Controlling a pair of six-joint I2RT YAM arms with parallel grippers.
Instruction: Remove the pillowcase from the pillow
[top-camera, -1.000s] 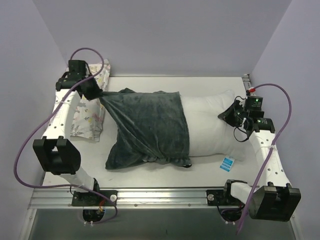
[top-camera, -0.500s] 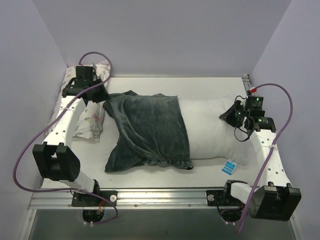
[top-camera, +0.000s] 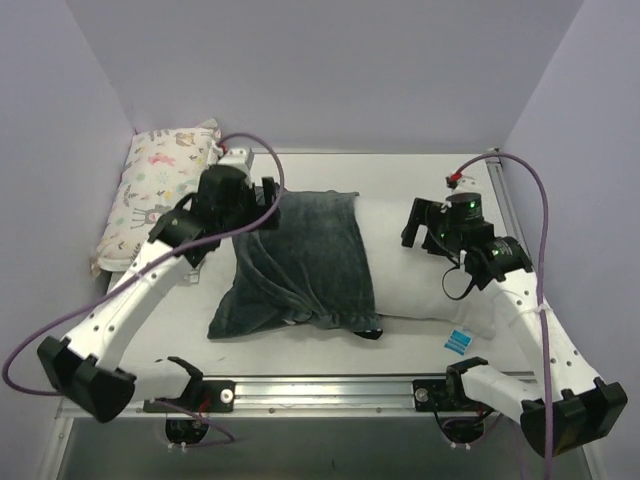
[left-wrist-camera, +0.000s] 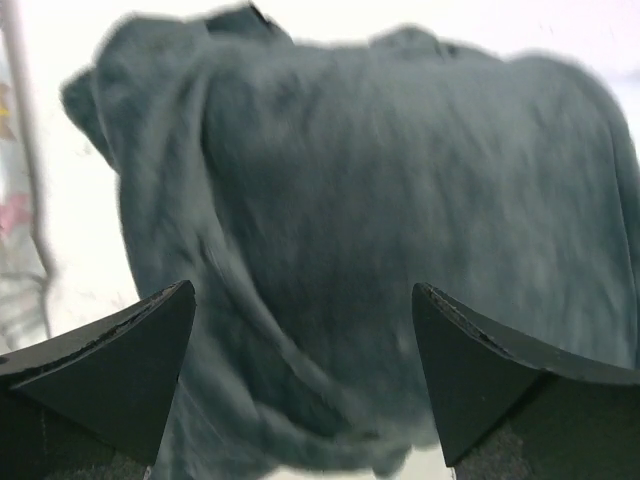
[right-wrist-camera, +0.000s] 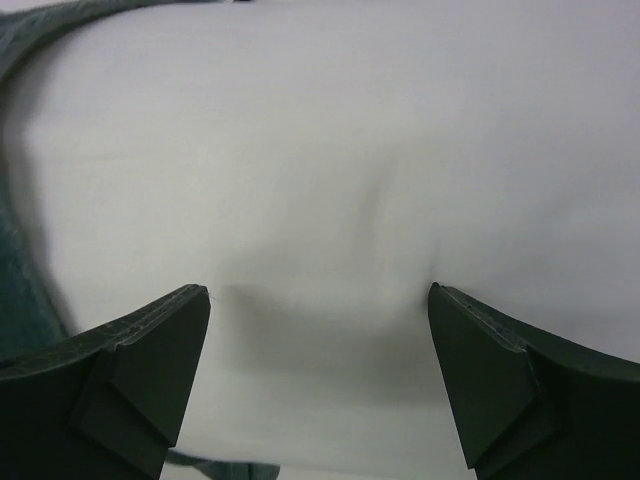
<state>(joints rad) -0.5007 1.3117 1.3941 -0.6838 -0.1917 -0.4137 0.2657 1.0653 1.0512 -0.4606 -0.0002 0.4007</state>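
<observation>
The dark grey-teal pillowcase (top-camera: 305, 260) still covers the left half of the white pillow (top-camera: 425, 270), lying crumpled on the table. The pillow's blue tag (top-camera: 458, 340) shows at its near right corner. My left gripper (top-camera: 262, 205) hovers over the pillowcase's far left part, open, with nothing between its fingers. In the left wrist view the plush fabric (left-wrist-camera: 400, 200) fills the space beyond the open gripper (left-wrist-camera: 305, 300). My right gripper (top-camera: 418, 222) is open above the bare part of the pillow. Its wrist view shows white pillow (right-wrist-camera: 330, 150) between the spread fingertips (right-wrist-camera: 320, 300) and a strip of pillowcase (right-wrist-camera: 18, 290) at the left edge.
A smaller pillow printed with pastel animals (top-camera: 160, 180) leans in the far left corner. Purple walls close in the white table (top-camera: 200, 320) on three sides. A metal rail (top-camera: 320, 390) with the arm bases runs along the near edge.
Both grippers opened. The left one let go of the pillowcase corner and swung right over the fabric, which slumped down. The right one let go of the pillow end and moved left over it.
</observation>
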